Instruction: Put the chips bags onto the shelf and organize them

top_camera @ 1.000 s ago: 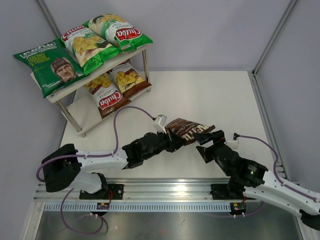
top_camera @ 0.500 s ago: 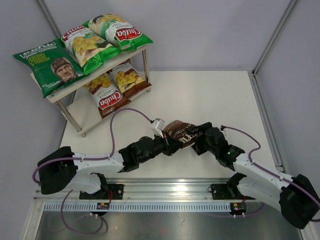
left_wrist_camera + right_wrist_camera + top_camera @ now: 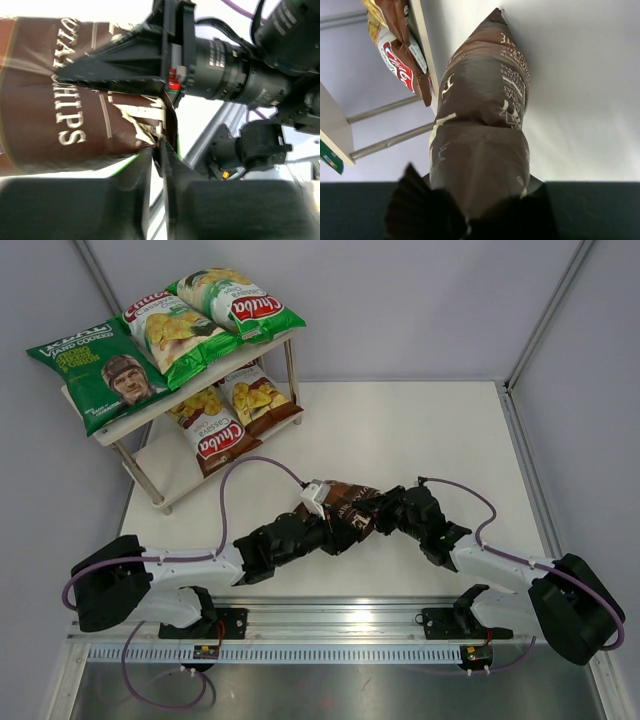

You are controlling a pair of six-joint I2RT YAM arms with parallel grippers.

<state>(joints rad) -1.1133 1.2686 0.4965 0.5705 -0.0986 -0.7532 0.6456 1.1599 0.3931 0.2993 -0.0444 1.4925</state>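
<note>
Kettle bag [image 3: 347, 498] is off the shelf [image 3: 160, 475], at the middle of the counter [image 3: 420, 430], between both arms. The left pincer [image 3: 350, 523] nips its end seam; the right pincer [image 3: 385, 510] clamps its body. Recommendation: confirm the right grip is firm before the left lets go.

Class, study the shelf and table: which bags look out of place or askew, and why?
The dark brown Kettle bag is off the shelf, pinched between the left gripper and right gripper over the table. The dark green bag lies tilted, overhanging the shelf's upper left end.
</note>
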